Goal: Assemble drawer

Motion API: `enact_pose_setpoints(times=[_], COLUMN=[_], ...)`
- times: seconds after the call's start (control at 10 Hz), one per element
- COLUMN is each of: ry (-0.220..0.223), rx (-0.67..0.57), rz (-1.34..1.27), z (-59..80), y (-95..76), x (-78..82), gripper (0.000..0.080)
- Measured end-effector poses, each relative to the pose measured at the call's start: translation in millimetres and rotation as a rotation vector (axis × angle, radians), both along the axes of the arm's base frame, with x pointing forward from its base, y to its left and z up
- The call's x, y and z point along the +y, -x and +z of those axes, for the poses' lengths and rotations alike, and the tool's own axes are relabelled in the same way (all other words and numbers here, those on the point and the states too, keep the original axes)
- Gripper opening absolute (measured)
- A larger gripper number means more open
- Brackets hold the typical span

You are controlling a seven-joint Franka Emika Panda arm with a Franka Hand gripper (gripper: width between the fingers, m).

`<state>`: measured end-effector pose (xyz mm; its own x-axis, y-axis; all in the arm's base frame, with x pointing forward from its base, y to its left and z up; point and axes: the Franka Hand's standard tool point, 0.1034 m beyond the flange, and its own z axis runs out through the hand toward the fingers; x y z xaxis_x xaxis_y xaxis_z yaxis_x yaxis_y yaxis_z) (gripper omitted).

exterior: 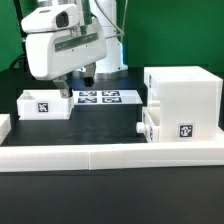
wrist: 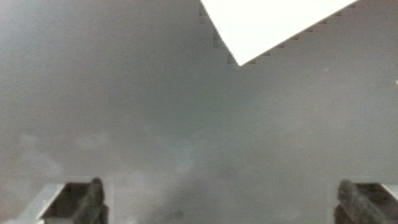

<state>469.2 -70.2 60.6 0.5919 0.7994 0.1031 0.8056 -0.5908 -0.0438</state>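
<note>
In the exterior view the tall white drawer housing (exterior: 183,98) stands on the right. One tray with a white knob (exterior: 150,128) sits pushed into its lower front, a tag on its face. The other shallow tray (exterior: 44,104), also tagged, lies apart on the left. My gripper (exterior: 75,82) hangs above the table between this tray and the marker board, holding nothing. In the wrist view my fingertips (wrist: 73,203) stand wide apart over bare dark table, with a white corner (wrist: 270,25) ahead; I cannot tell which part it is.
The marker board (exterior: 99,97) lies flat behind the gripper. A long low white wall (exterior: 110,153) runs across the front of the table. The arm's body (exterior: 60,45) fills the upper left.
</note>
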Motion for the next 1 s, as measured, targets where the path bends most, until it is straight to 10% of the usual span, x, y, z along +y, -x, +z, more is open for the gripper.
enact_pose_setpoints(times=[0.5, 1.0], ry=[-0.014, 0.009], rx=[0.044, 0.141], rz=[-0.399, -0.822], z=[-3.1, -16.4], y=[6.9, 64.1], x=[-5.4, -11.3], gripper=[0.0649, 0.0649])
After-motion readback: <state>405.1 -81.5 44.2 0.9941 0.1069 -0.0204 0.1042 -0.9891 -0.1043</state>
